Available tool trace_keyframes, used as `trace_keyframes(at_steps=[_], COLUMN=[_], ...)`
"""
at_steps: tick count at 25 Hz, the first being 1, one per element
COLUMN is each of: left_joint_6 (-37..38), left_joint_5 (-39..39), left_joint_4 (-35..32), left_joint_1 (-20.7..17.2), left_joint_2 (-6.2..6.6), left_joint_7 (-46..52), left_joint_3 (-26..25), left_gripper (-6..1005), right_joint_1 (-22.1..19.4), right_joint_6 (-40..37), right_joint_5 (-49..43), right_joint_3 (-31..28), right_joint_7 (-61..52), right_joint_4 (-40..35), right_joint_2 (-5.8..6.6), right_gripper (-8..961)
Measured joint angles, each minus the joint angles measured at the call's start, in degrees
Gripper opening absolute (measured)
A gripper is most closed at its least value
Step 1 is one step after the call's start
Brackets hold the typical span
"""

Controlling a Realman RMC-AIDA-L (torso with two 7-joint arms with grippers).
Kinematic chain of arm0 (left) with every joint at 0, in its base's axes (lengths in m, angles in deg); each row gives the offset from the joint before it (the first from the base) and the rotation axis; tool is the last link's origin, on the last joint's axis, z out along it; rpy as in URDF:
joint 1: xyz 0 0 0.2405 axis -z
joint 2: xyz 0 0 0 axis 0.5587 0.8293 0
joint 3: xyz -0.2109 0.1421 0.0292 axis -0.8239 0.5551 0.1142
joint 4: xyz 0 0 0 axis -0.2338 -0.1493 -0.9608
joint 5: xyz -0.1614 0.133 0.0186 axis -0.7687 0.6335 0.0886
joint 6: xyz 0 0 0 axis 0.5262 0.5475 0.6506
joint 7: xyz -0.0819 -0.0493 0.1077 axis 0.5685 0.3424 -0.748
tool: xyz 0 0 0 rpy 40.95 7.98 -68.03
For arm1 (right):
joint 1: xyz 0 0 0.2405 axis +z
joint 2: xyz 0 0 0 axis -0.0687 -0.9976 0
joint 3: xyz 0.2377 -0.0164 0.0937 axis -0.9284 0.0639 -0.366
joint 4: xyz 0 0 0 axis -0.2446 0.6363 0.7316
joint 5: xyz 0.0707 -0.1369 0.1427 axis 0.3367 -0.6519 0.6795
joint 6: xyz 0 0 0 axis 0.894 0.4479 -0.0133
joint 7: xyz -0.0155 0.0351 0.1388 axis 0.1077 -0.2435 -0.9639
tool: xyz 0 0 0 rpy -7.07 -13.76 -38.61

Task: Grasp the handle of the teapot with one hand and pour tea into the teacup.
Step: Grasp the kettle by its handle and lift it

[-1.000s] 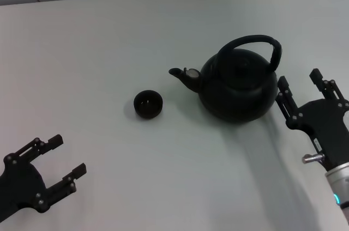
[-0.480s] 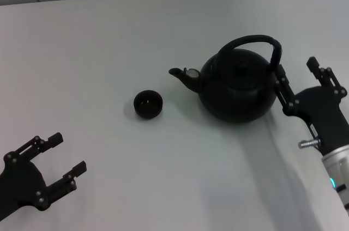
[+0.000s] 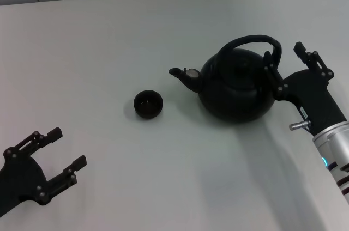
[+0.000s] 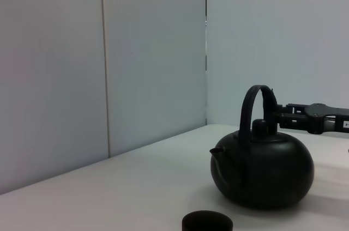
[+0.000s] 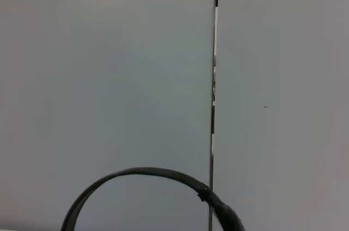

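Two grippers show. The right gripper (image 3: 283,59) hangs with its fingers spread, level with the handle (image 3: 252,40) of the teapot (image 3: 237,86); one finger lies just beside the handle's nearer end, and the pot's body sits just to its left. Beyond the pot's spout stands the teacup (image 3: 148,104), well apart from this gripper. The left gripper (image 3: 57,152), also spread, waits low, far from both.

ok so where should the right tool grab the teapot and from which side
Probably the arched handle, taken from the robot's right. It stands clear above the lid, and the open right tool is already level with its right end, while the spout faces left toward the teacup.
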Motion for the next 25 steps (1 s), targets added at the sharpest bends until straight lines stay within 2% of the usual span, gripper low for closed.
trace_keyframes(at_steps=[12,22,25], left_joint_6=[0.0,0.4,0.45], left_joint_5=[-0.07,-0.16,-0.16], left_joint_4=[0.0,0.26,0.28], left_joint_1=[-0.03,-0.35,-0.38], left_joint_2=[-0.57,-0.69,-0.69], left_joint_7=[0.09,0.3,0.31], left_joint_3=[-0.05,-0.04,-0.04], left_gripper=[736,736,736], right_joint_1=[0.24,1.17,1.52], right_joint_6=[0.34,1.11,1.76], right_joint_5=[-0.61,-1.47,-1.49], right_joint_3=[0.56,0.8,0.76], right_joint_7=[-1.24,-2.02,-3.05], right_joint_4=[-0.97,-3.06,-3.43], right_joint_2=[-0.01,-0.16,-0.15], right_gripper=[515,282,187])
